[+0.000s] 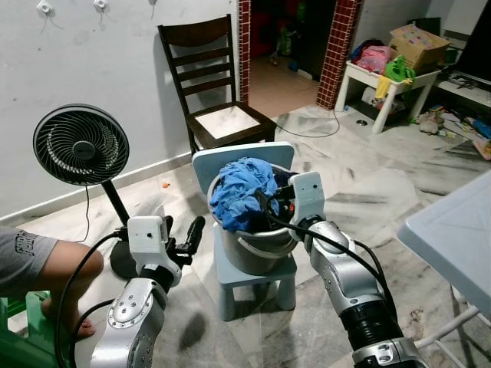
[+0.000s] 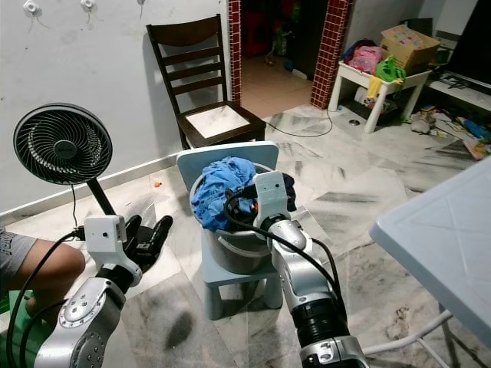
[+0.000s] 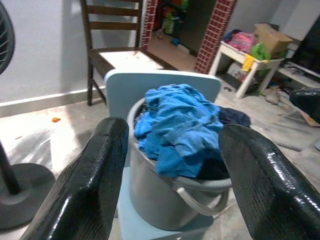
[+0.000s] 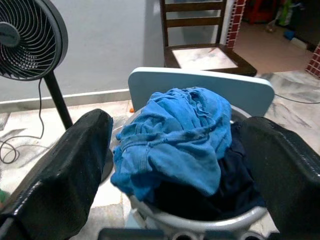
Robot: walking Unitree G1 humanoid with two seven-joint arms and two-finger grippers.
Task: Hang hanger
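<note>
Marble floor (image 1: 368,184); blue clothes (image 1: 242,192) bury the grey bucket's (image 1: 257,253) contents; right gripper (image 4: 185,165) and left gripper (image 3: 172,165) both spread wide, empty.

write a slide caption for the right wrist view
Open right pincer poised over blue clothes heaped in a grey bucket.

Colours before me: blue cloth (image 1: 244,192), grey bucket (image 1: 261,249).
Pale blue stool (image 1: 253,272); dark brown chair (image 1: 209,84); black fan (image 1: 80,144); grey-veined marble floor (image 1: 368,192); my fingers (image 3: 90,185) are black.
</note>
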